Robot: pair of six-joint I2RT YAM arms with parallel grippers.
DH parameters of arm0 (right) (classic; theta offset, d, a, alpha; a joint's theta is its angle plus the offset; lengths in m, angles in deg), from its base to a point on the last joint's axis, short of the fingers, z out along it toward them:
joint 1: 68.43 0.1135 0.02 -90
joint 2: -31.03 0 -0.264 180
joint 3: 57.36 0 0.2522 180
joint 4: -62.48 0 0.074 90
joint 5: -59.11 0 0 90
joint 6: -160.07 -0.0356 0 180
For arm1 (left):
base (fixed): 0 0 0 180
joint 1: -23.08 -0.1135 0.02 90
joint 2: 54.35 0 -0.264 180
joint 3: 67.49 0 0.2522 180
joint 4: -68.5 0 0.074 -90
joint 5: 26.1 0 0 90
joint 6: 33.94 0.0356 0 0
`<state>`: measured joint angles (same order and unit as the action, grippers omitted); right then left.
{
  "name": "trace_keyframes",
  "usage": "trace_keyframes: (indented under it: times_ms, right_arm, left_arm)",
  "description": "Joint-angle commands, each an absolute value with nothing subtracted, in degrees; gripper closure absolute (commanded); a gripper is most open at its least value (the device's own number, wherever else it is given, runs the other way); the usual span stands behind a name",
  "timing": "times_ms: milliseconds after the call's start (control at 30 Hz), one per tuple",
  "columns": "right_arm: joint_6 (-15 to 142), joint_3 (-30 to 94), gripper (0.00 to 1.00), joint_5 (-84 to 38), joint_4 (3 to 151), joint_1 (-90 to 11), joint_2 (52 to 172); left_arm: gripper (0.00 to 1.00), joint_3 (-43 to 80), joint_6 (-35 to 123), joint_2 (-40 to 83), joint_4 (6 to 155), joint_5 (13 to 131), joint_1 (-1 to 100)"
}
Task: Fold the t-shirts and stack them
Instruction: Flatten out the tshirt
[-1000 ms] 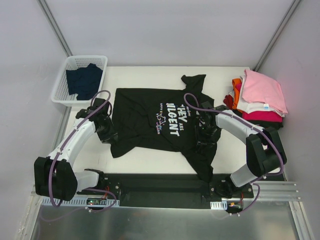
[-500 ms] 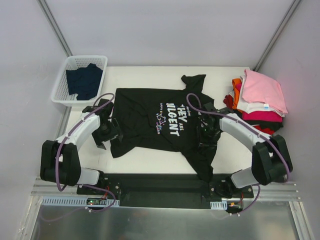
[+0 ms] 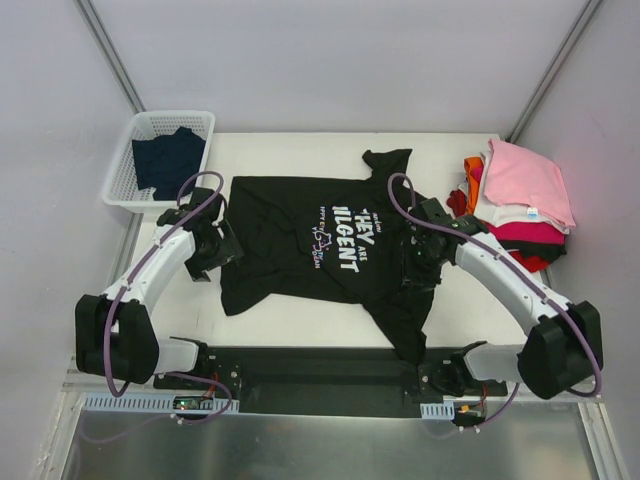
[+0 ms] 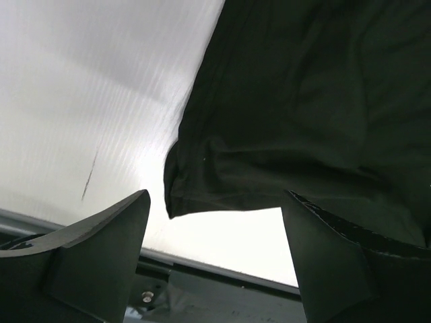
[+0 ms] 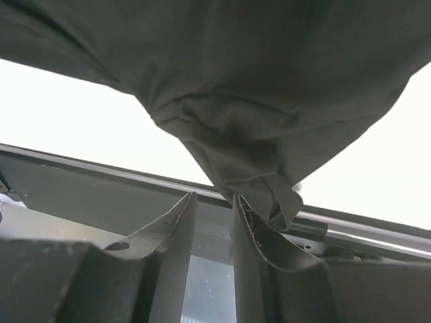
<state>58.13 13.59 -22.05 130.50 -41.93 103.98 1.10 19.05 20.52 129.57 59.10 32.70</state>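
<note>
The black t-shirt [image 3: 300, 235] with white lettering lies spread on the table, one sleeve trailing toward the near edge. My left gripper [image 3: 220, 252] hovers at its left edge, wide open and empty. In the left wrist view that gripper [image 4: 217, 202] frames bare table, with the black shirt's [image 4: 303, 101] hem corner just beyond it. My right gripper [image 3: 418, 272] is over the shirt's right side. In the right wrist view its [image 5: 213, 197] jaws stand a narrow gap apart. Nothing shows between them, and bunched black cloth [image 5: 256, 81] lies well below the fingertips.
Folded tees are stacked at the right edge: pink [image 3: 525, 180] on top, with magenta [image 3: 525, 232], red [image 3: 455, 200] and orange [image 3: 472, 168] beneath. A white basket [image 3: 118, 190] at the back left holds a dark navy shirt [image 3: 168, 162]. A black rail [image 3: 320, 370] runs along the near edge.
My left gripper opened wide and drew back along the shirt's left edge toward the far side. The right gripper shifted farther from the near edge. The shirt stayed in place.
</note>
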Motion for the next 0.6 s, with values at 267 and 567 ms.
trace_keyframes:
  times_ms: [267,567]
  right_arm:
    - [60.23,21.87,0.70,-22.27,132.75,-41.62,117.25]
    - [58.21,21.96,0.70,-23.15,133.80,-41.80,115.07]
  left_arm:
    - [0.21,-5.38,13.70,24.39,120.59,67.14,29.67]
    - [0.33,-7.84,16.33,28.27,115.67,66.80,28.35]
